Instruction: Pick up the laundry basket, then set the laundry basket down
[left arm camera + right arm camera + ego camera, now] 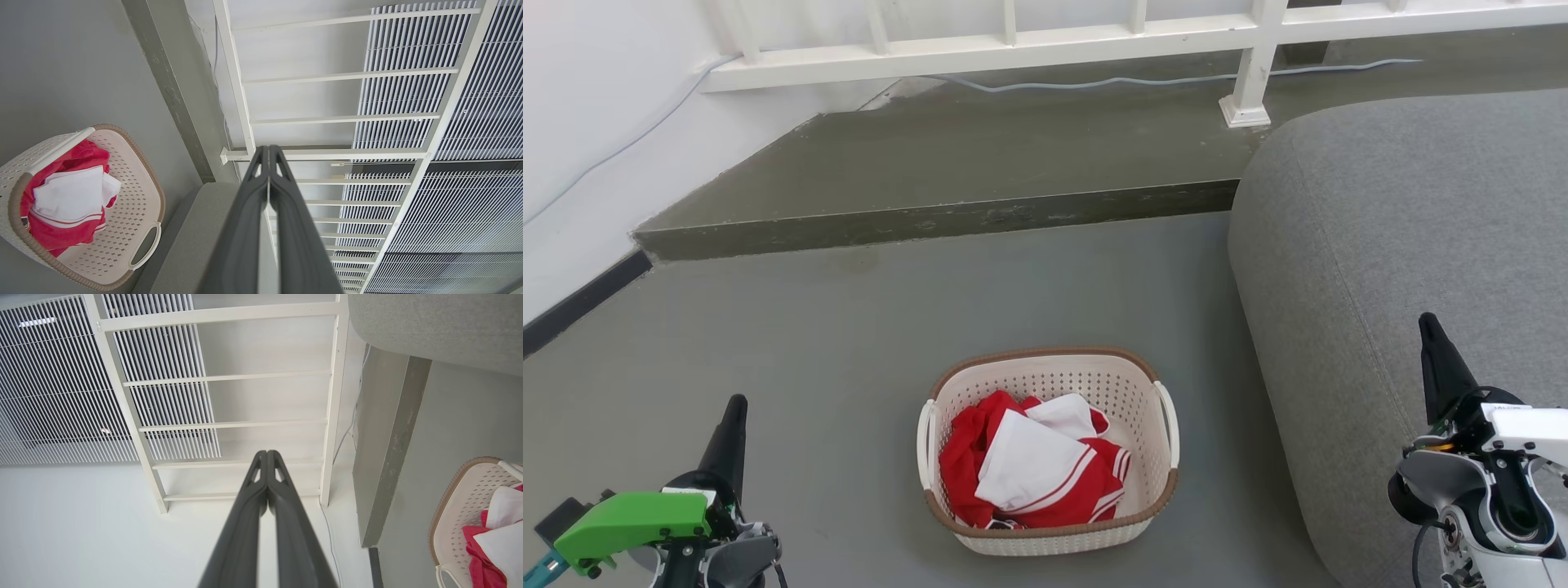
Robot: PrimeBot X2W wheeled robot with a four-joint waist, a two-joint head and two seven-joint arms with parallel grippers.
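Note:
The laundry basket [1129,390] stands on the grey floor, cream-white and perforated, with a brown rim and white side handles. Red and white clothes [1033,461] lie inside it. It also appears at the left of the left wrist view [135,192] and at the right edge of the right wrist view [457,506]. My left gripper [737,402] hangs at the lower left, well left of the basket, fingers pressed together. My right gripper [1425,320] hovers at the lower right over the grey cushion, far from the basket. Both are shut with nothing held [268,148] [267,452].
A large grey sofa cushion [1405,245] fills the right side, close to the basket's right handle. A raised concrete step [931,216] crosses the floor behind the basket. Beyond it run a white railing [1250,73] and a thin cable [1135,80]. A white wall [580,122] closes the left.

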